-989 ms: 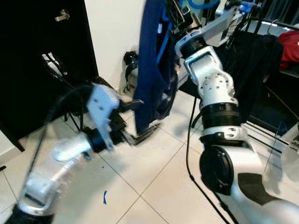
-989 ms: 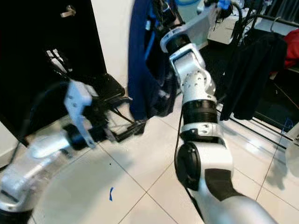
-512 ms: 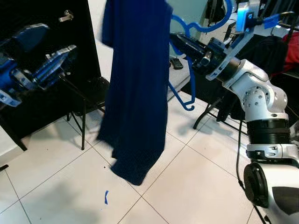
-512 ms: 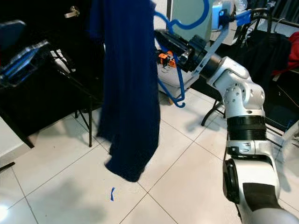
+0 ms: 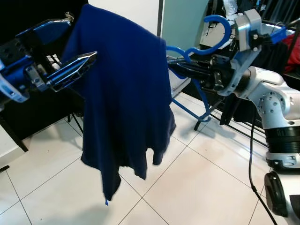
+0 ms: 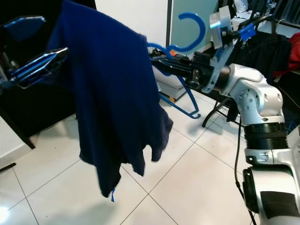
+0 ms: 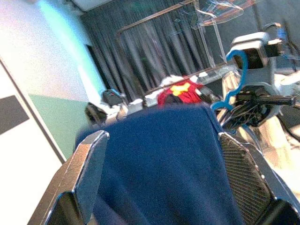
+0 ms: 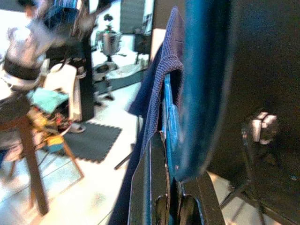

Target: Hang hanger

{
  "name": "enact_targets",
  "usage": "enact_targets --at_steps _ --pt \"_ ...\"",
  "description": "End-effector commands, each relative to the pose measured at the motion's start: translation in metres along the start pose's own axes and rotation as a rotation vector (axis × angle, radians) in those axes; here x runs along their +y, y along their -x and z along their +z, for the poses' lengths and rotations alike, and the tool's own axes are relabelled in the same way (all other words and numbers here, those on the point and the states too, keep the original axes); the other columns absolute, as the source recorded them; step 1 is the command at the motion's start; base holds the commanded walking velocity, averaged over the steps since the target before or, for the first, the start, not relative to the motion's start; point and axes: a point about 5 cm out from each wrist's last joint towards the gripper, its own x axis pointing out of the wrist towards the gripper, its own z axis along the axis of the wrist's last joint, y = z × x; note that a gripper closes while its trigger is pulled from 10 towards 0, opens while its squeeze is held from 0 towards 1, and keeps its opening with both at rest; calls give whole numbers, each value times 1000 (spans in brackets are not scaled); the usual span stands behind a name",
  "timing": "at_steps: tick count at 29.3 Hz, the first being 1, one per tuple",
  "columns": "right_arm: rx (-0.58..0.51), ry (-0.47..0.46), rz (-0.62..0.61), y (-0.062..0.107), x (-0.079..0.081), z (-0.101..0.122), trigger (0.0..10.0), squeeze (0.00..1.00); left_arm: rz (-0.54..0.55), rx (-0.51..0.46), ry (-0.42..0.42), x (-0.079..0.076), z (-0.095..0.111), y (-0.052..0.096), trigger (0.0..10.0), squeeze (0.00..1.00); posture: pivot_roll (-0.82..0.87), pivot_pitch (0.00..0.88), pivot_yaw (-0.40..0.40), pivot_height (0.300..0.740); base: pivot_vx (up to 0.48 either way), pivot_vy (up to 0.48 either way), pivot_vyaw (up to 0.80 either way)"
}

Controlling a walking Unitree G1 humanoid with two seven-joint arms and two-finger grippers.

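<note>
A dark blue shirt hangs from a blue plastic hanger above a floor of pale square tiles, its hem drooping close to a small blue mark on the tile. The right gripper, reaching in from the silver right arm, has its two black fingers closed together on the hanger just below the hook, the hook curling upward beside the wrist; in the right wrist view the fingers lie pressed against the blue plastic with the shirt's knit edge draped just beside them. The left gripper, raised at the shirt's far shoulder, holds its fingers spread apart, both on the same side of the cloth, which hangs beyond them in the left wrist view; whether either finger touches the fabric cannot be told. The hanger's lower bar slants down free of the shirt toward the floor.

Behind the shirt stands a black door or cabinet front with a metal handle, meeting a white wall and a pale green panel. Farther back on the robot's right, dark garments hang on a rack beside something red, with black metal legs set on the tiles below.
</note>
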Motion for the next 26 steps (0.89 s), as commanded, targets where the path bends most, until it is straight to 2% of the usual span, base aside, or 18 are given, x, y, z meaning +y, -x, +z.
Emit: enact_targets --at_steps 1,5,6,9,10,11,12,13,14,17,19,26 --pt "9 30 29 -2 4 2 10000 0 -27 27 -31 2 5 -1 10000 0 33 27 -6 740 0 0 0" --pt "20 28 41 -3 5 -2 10000 0 -61 31 -58 5 13 -4 10000 0 36 26 -6 740 0 0 0" --pt "38 25 58 -5 6 -6 10000 0 -106 48 -87 7 19 -7 10000 0 45 22 -6 740 0 0 0" --pt "62 23 77 -5 8 -10 10000 0 -147 65 -107 8 24 -9 10000 0 49 19 -5 740 0 0 0" --pt "90 23 100 -7 10 -14 10000 0 -214 96 -117 6 25 -11 10000 0 55 13 -2 740 0 0 0" --pt "90 23 100 -7 10 -14 10000 0 -214 96 -117 6 25 -11 10000 0 55 13 -2 740 0 0 0" --pt "111 25 119 -9 11 -18 10000 0 -275 125 -116 4 24 -13 10000 0 56 12 -2 740 0 0 0" --pt "128 28 139 -12 13 -20 10000 0 -340 158 -109 0 20 -15 10000 0 55 8 2 740 0 0 0" --pt "128 28 139 -12 13 -20 10000 0 -340 158 -109 0 20 -15 10000 0 55 8 2 740 0 0 0" --pt "167 45 204 -25 19 -26 10000 0 -486 253 -100 -14 -2 -21 10000 0 49 0 7 740 0 0 0" --pt "176 56 236 -32 22 -27 10000 0 -548 311 -106 -18 -15 -23 10000 0 46 0 7 740 0 0 0" --pt "178 71 298 -42 30 -27 10000 0 -629 426 -137 -17 -36 -23 10000 0 45 0 16 740 0 0 0"
